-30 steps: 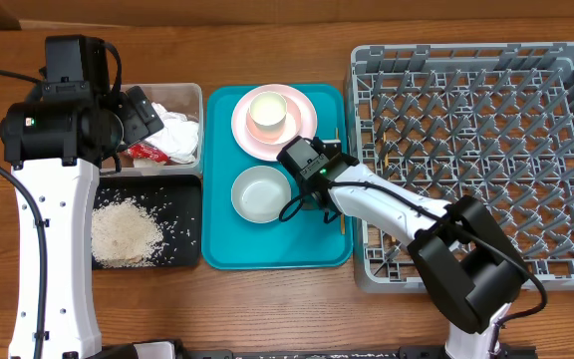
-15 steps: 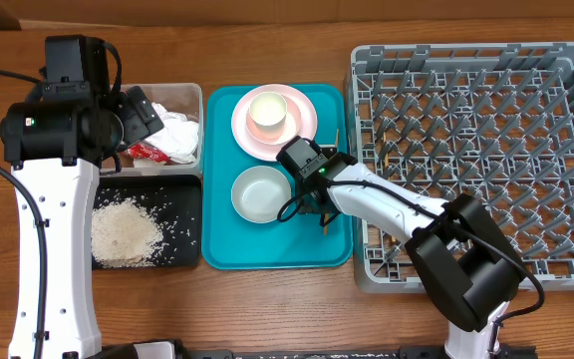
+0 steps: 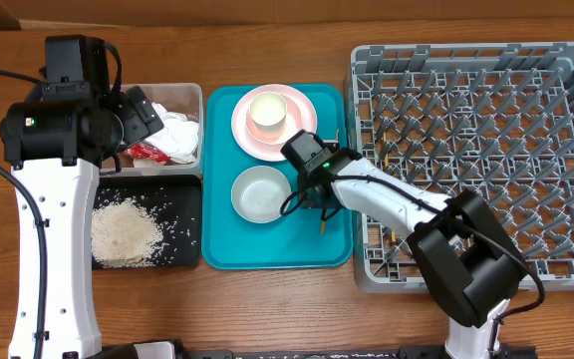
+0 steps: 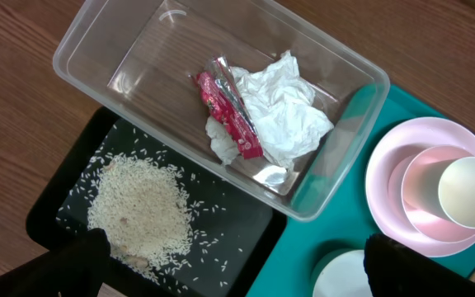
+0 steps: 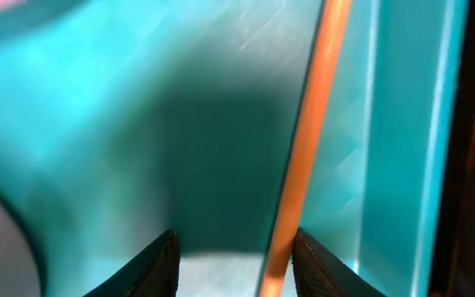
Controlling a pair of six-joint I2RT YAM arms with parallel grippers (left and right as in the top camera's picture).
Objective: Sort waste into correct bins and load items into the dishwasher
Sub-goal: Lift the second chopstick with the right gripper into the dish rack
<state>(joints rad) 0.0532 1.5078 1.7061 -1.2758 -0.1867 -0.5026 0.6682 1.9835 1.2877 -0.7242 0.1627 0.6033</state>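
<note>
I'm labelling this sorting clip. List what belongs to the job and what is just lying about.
Belongs to the job: tissue and red wrapper in the clear tub; rice in the black tray; pink plate; cup; bowl; chopstick; dish rack.

Just lying about: teal tray, which only carries the dishes; wooden table.

Bright even light, blurry right-wrist view.

The teal tray (image 3: pixel 257 244) gleams like glossy plastic, and the chopstick (image 5: pixel 308 124) is smooth bare wood. The tub (image 4: pixel 105 49) is clear plastic (shiny at the rim), the tissue (image 4: pixel 283 111) soft crumpled paper, the wrapper (image 4: pixel 229 111) crinkly and glinting.
</note>
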